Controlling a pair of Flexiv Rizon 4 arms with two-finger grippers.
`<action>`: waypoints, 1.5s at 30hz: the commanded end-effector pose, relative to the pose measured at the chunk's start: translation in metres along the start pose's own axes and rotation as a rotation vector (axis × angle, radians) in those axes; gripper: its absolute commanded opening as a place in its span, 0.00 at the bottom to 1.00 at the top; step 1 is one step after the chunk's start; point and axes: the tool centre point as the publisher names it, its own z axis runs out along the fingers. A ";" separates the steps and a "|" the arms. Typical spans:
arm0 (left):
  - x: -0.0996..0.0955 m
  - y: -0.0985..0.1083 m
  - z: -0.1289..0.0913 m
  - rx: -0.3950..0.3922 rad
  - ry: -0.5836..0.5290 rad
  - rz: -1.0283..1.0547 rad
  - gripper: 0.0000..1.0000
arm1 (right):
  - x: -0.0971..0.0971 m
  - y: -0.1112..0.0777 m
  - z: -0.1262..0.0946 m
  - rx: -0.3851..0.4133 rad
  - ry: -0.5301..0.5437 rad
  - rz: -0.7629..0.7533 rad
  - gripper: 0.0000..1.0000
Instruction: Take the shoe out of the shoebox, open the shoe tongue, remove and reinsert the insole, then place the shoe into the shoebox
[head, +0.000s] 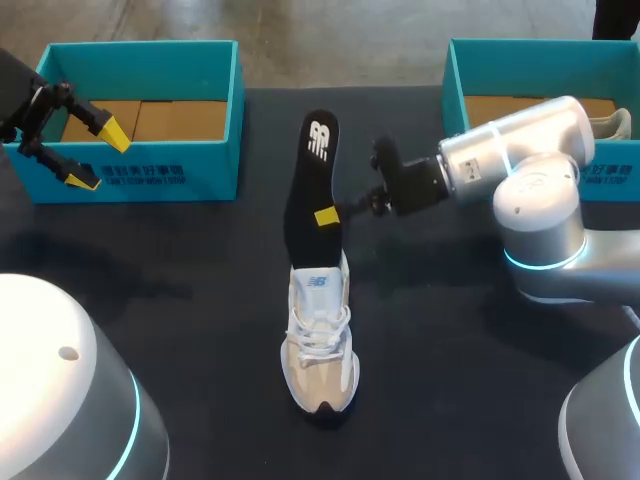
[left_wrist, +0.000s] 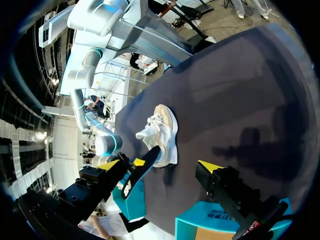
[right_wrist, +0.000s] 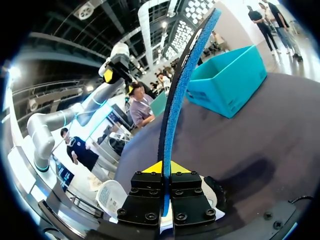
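Note:
A white and beige shoe (head: 320, 340) stands mid-table, toe toward me. Out of its opening rises a long black insole (head: 308, 175), tilted away toward the table's far side. My right gripper (head: 326, 216) comes in from the right and is shut on the insole's lower part. In the right wrist view the insole's blue edge (right_wrist: 175, 100) runs up from between the closed fingers of the right gripper (right_wrist: 165, 168), with the shoe (right_wrist: 111, 198) below. My left gripper (head: 95, 155) hangs open over the left teal shoebox (head: 180, 175), holding nothing. From the left gripper (left_wrist: 160, 165) I see the shoe (left_wrist: 165, 132) and insole (left_wrist: 137, 175) ahead.
A second teal shoebox (head: 455, 90) stands at the back right, behind my right arm, with another pale shoe (head: 612, 124) inside. The tabletop (head: 180, 300) is dark cloth. My robot's white base domes fill the near corners.

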 end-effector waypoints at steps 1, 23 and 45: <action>0.000 -0.001 0.000 -0.001 0.002 0.000 1.00 | 0.008 -0.005 -0.001 -0.003 -0.015 -0.005 0.00; 0.000 -0.001 0.000 -0.001 0.002 0.000 1.00 | 0.004 -0.021 0.003 -0.002 -0.019 -0.006 0.00; 0.000 -0.001 0.000 -0.001 0.002 0.000 1.00 | 0.010 -0.024 0.000 -0.013 -0.052 -0.028 0.00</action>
